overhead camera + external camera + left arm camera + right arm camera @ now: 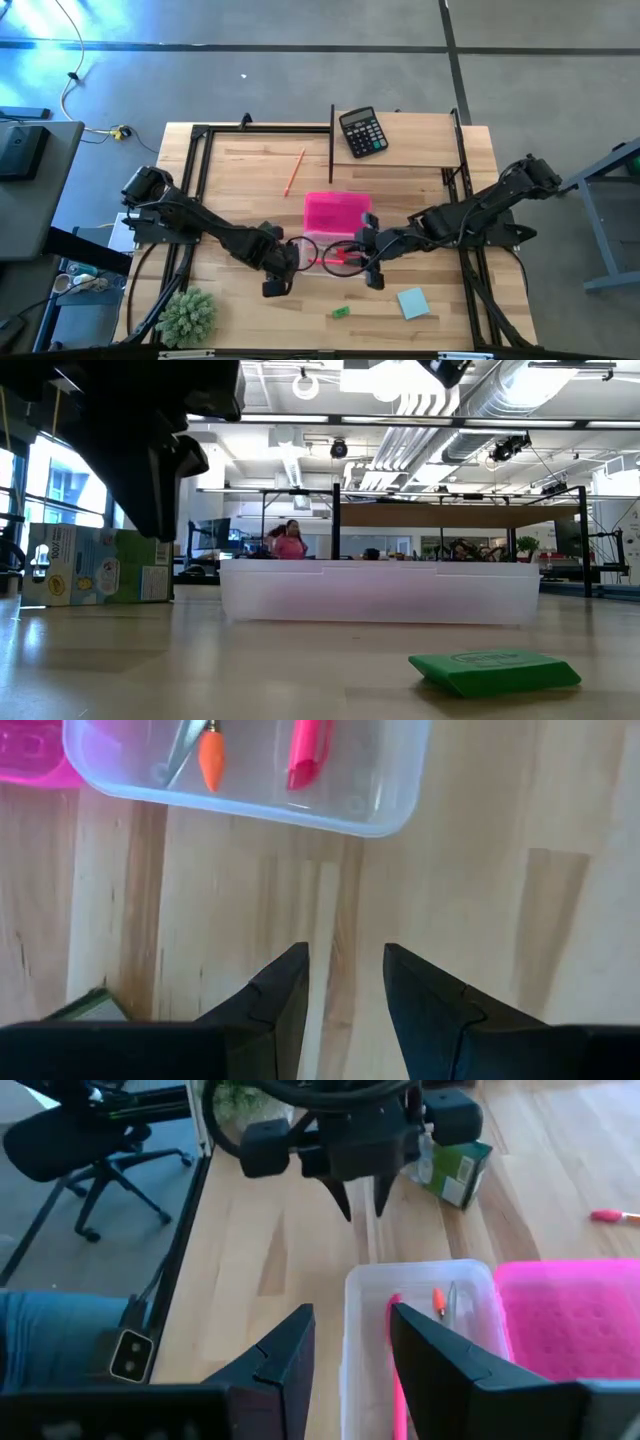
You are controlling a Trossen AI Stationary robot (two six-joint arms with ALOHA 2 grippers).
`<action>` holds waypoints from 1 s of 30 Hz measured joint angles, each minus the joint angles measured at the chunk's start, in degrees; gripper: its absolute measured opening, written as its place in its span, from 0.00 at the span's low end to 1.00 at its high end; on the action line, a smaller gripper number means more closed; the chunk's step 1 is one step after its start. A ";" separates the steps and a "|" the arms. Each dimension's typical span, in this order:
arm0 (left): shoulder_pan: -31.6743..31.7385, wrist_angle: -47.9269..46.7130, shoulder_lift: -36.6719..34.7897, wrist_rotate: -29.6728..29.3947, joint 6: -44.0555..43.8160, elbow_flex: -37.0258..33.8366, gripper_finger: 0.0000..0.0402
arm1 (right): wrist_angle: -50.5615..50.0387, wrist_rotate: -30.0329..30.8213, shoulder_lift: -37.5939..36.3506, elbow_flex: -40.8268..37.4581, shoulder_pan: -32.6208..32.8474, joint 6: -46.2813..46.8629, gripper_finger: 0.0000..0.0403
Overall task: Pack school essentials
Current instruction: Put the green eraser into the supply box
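A clear plastic box [322,262] stands on the table against a pink tray [337,212]. In it lie a pink-red marker [305,750], an orange-tipped pencil [211,755] and a metal blade [180,750], probably the scissors. My left gripper [345,950] is open above bare wood just left of the box. My right gripper [350,1312] is open high above the box. A second pencil [293,172], the green piece [341,312], the blue notepad [413,302] and the crayon box [95,565] lie on the table.
The black calculator [362,132] lies near the far edge and the spiky plant ball [188,315] at the near left corner. My two grippers face each other across the box, about a hand's width apart. Bare wood lies along the near edge between plant and green piece.
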 joint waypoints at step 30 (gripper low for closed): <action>0.21 -16.77 -15.91 -8.02 -1.89 0.02 0.30 | -26.94 -7.93 29.18 28.33 5.53 0.35 0.31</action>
